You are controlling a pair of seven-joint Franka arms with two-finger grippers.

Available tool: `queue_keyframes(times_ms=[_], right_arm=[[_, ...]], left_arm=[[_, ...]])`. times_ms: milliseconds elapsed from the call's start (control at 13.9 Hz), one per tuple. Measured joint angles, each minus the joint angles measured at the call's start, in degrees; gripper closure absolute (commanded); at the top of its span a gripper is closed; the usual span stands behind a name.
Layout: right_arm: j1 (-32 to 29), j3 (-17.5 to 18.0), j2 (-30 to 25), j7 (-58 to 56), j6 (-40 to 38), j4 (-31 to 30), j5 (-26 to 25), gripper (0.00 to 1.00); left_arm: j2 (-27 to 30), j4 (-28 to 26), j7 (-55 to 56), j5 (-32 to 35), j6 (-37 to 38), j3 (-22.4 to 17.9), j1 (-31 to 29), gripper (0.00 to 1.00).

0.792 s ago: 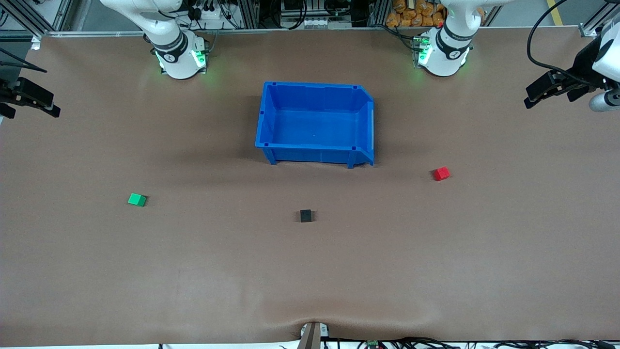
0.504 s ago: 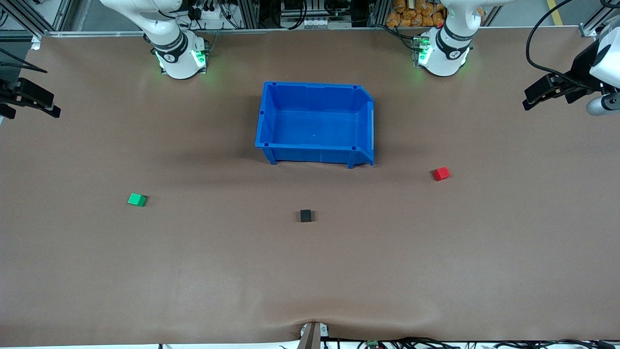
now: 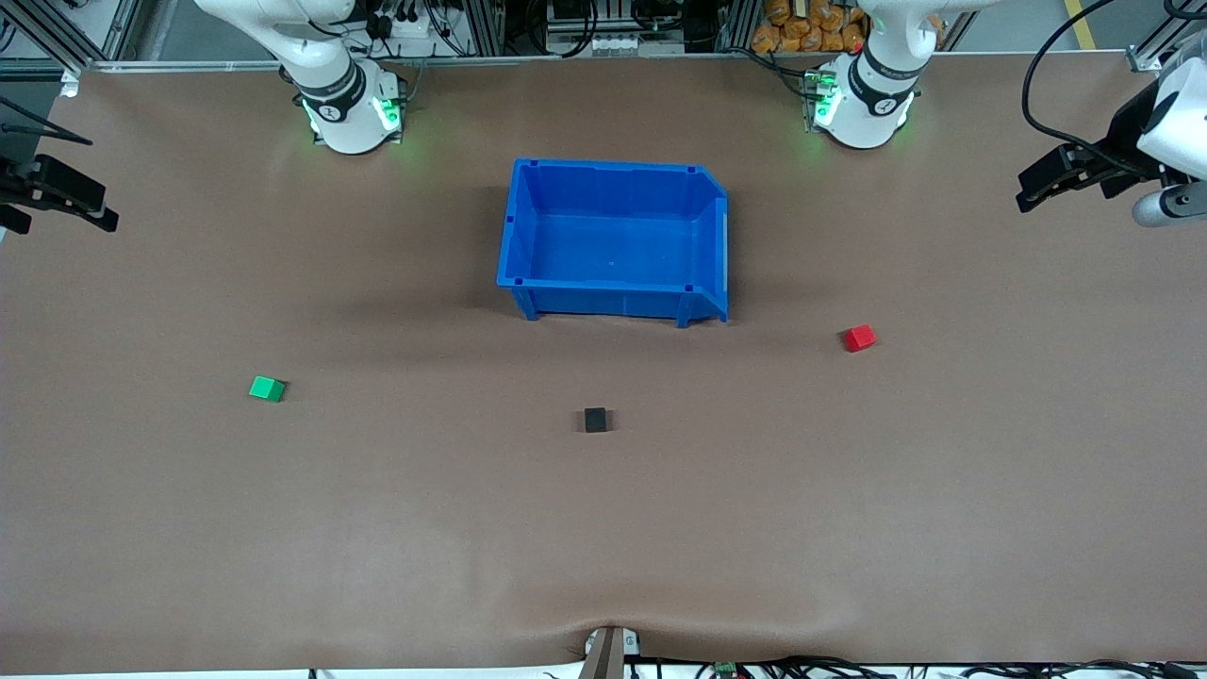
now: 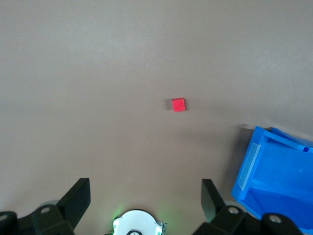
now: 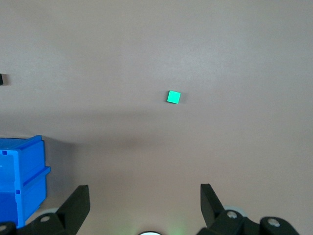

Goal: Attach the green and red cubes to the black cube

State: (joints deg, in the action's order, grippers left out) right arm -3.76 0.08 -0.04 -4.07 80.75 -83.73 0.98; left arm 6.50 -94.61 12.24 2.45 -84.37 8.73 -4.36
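The black cube [image 3: 595, 420] sits alone on the brown table [image 3: 603, 547], a little below the middle of the front view and lower in that frame than the blue bin [image 3: 613, 302], so it is nearer to the front camera than the bin. Nothing touches it. The green cube [image 3: 267, 389] lies in the left part of the front view, toward the right arm's end of the table, well apart from the black one; in the right wrist view it shows as a small square [image 5: 173, 97] near the frame's centre. The red cube [image 3: 859, 338] lies in the right part of the front view, toward the left arm's end, slightly higher in the frame than the other two cubes and also well apart from the black cube; in the left wrist view it sits [image 4: 178, 105] just above centre. The bin stands open and empty in the upper middle of the front view, between the two arm bases. The left gripper [image 3: 1037, 189] hangs at the upper right edge of the frame with its fingers [image 4: 78, 198] spread wide and holding nothing — the right gripper [image 3: 57, 198], at the upper left edge, is the same, fingers [image 5: 78, 200] spread and empty.
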Motion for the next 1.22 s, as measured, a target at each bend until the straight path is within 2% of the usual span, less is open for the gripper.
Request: queue_keyframes(times_ms=[936, 1224], right_arm=[[-0.1, -0.5, 0.4, 0.0, -0.6, 0.0, 0.0, 0.0], [-0.3, -0.6, 2.8, 0.0, 0.1, 0.0, -0.8, 0.0]], left_arm=[[-0.7, -2.6, 0.0, 0.0, -1.8, 0.0, -0.1, 0.0], [-0.7, -4.4, 0.0, 0.0, -3.6, -0.1, -0.2, 0.0]])
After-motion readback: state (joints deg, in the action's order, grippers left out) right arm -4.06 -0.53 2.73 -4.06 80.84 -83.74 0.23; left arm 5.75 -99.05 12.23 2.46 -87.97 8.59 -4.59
